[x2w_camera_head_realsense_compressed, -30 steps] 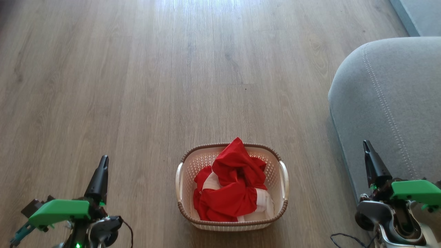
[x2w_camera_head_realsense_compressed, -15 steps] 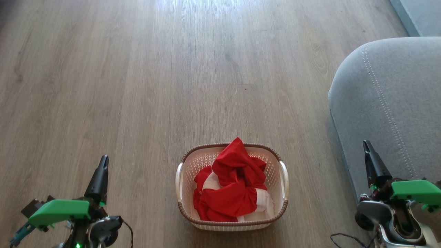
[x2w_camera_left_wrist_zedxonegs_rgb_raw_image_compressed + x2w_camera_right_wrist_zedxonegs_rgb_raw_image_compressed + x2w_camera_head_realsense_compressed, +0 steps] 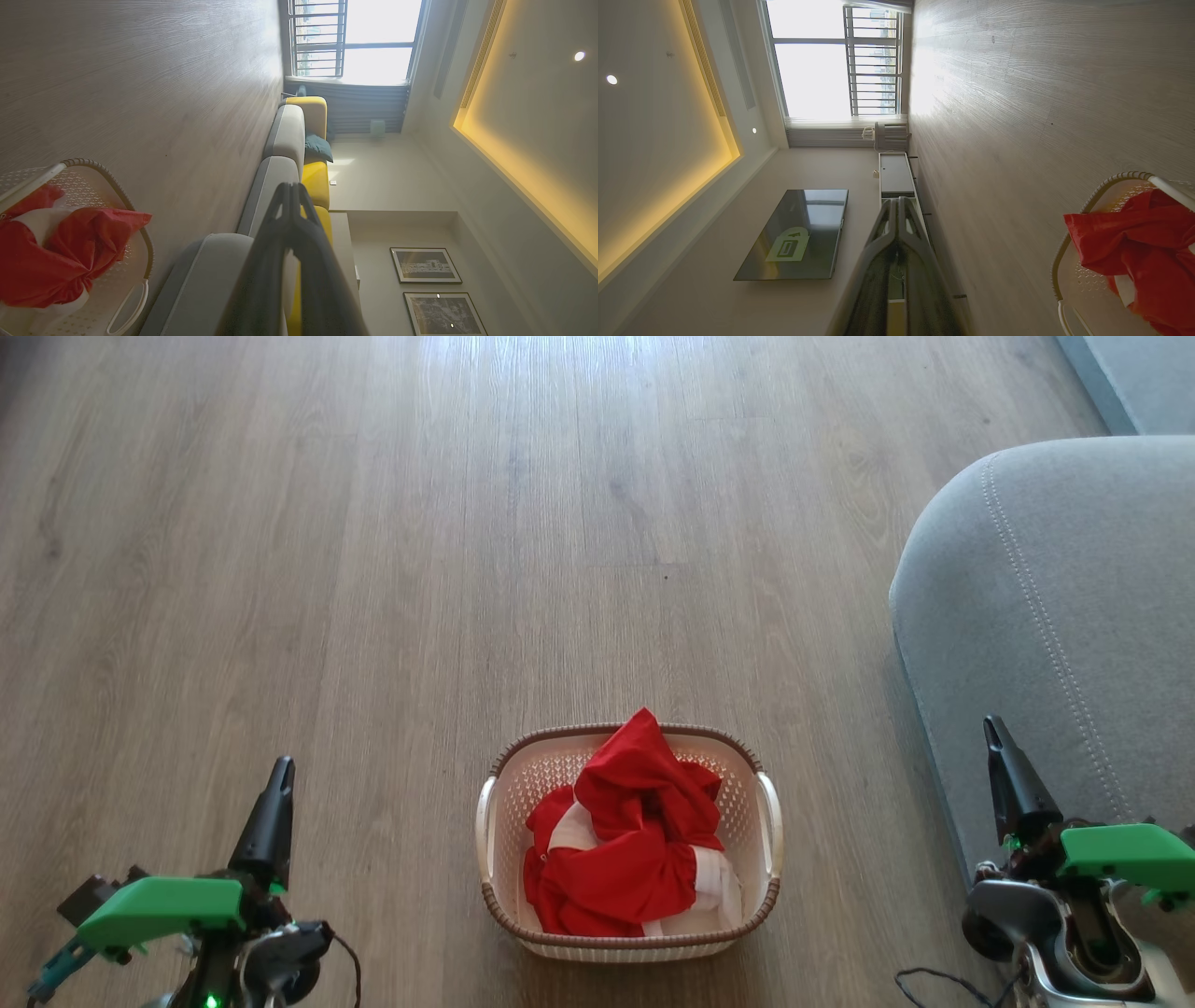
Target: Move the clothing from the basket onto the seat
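The task looks unstarted: bright red fabric clothing (image 3: 630, 840) lies heaped in the small cream perforated plastic basket (image 3: 631, 943) beside the large grey upholstered seat (image 3: 1055, 579), while the left end effector (image 3: 280, 775) and right end effector (image 3: 993, 733) hang closed and empty, so one must open and reach in

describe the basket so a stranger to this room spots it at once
Start at the grey seat on the right of the wood floor. Left of it, apart, stands the cream basket. Its brown rim and red clothing mark it out.
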